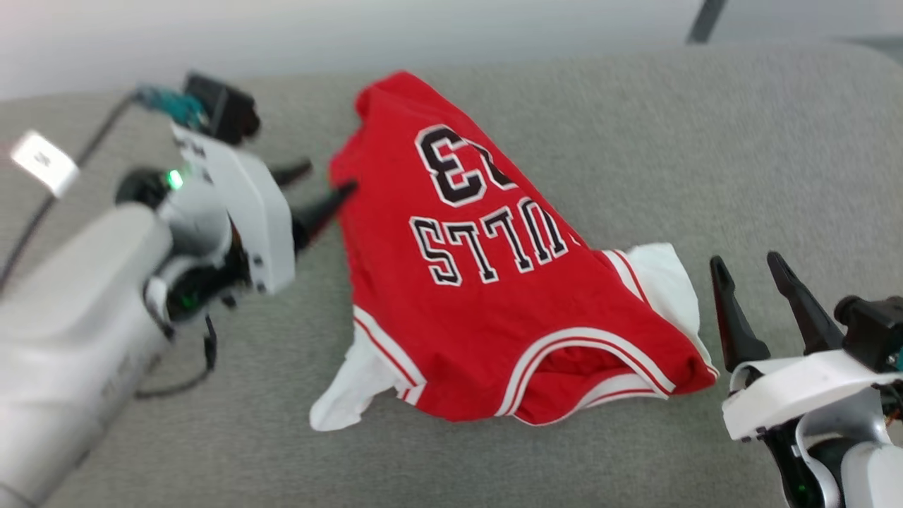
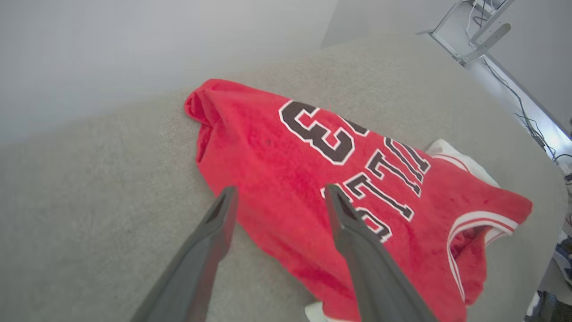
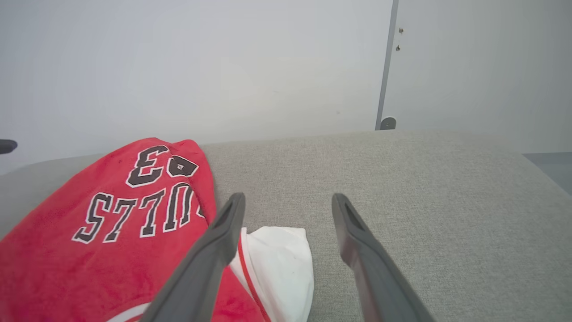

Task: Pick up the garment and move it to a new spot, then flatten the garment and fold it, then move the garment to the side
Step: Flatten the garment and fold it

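Left end effector (image 1: 330, 176): fingers spread wide, nothing held, tips at the far left edge of the garment (image 1: 494, 310); contact unclear. Garment lies rumpled mid-surface (image 1: 705, 141) on grey fabric, lettering up, collar at the near edge. Left sleeve (image 1: 346, 395) pokes out near left, right sleeve (image 1: 667, 279) at the right. Right end effector (image 1: 744, 259): wide apart, empty, just right of the right sleeve.

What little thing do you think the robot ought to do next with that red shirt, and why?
Probably bring the left gripper back toward the near side and close it on the white left sleeve of the garment. Its open fingers straddle a bit of that sleeve in the left wrist view; the right gripper, also open, holds nothing, and the garment lies rumpled.
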